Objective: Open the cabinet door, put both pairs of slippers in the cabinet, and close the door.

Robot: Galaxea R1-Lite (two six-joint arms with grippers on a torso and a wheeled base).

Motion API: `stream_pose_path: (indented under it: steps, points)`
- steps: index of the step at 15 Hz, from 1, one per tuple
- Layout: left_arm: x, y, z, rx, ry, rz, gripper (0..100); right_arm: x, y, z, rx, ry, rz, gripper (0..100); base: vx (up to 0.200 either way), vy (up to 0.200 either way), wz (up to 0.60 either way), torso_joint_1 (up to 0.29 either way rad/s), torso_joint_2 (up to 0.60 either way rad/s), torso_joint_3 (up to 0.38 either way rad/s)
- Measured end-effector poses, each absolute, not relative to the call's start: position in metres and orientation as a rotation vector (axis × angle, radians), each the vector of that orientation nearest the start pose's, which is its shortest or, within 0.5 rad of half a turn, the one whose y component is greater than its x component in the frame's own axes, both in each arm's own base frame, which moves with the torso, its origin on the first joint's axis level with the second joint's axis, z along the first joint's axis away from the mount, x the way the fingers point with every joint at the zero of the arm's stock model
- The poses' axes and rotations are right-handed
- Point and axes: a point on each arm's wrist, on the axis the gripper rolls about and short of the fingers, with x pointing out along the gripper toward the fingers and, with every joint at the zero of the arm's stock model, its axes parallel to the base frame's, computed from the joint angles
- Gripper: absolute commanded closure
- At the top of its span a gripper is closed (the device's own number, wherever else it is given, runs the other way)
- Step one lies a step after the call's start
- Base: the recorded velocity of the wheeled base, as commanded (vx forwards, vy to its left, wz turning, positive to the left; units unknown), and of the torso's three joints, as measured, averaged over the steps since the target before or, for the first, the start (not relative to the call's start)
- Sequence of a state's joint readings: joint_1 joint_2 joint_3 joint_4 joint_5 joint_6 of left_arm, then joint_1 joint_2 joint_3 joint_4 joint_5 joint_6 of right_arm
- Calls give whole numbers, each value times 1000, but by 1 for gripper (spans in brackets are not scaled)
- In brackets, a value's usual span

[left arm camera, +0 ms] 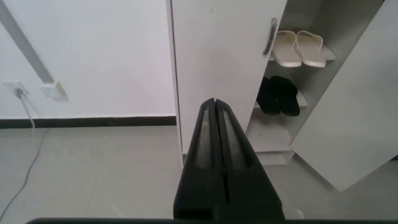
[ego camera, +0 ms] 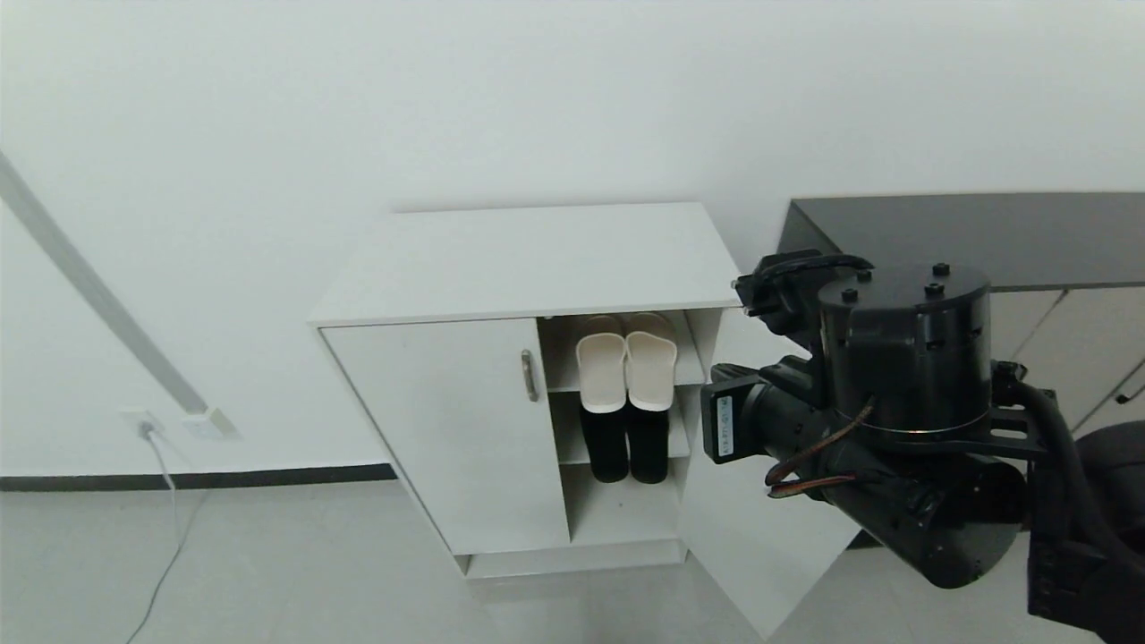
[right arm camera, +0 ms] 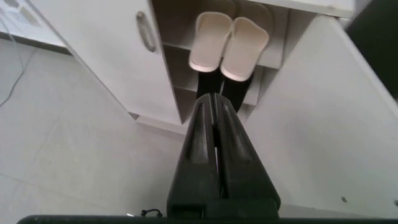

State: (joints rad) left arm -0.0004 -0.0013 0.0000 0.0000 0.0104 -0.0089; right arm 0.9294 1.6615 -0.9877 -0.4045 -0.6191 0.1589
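The open cabinet door, likely a light, stiff hinged panel, should swing easily if pushed near its free edge by the right hand, closed flat.

The right arm is raised close before the head camera on the robot's right, its thick black joints stacked and bent at the wrist, with a cable looping beneath. The right end effector has both fingers pressed flat together, nothing between them. The left end effector is likewise closed and empty, its fingers meeting along a thin seam.
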Motion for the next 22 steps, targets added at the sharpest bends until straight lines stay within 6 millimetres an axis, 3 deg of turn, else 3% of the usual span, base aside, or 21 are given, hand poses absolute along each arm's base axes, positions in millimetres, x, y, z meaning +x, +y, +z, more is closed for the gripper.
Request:
stream_pose_path:
  steps: [4,11,16,18,22]
  points:
    - [-23,0,75,-9,-1,10,100,195,235,222,-34,218,281,100,0,0,-600,3,-1,2]
    - [-23,0,75,-9,-1,10,100,200,231,223,-44,213,264,100,0,0,0,0,0,0]
    - [-23,0,75,-10,-1,10,100,202,231,224,-36,202,257,100,-200,0,0,7,1,0]
    - [-23,0,75,-10,-1,10,100,204,229,224,-51,199,249,100,0,0,0,0,0,0]
    - [-23,0,75,-11,-1,10,100,222,218,222,-28,189,202,100,0,0,0,0,0,0]
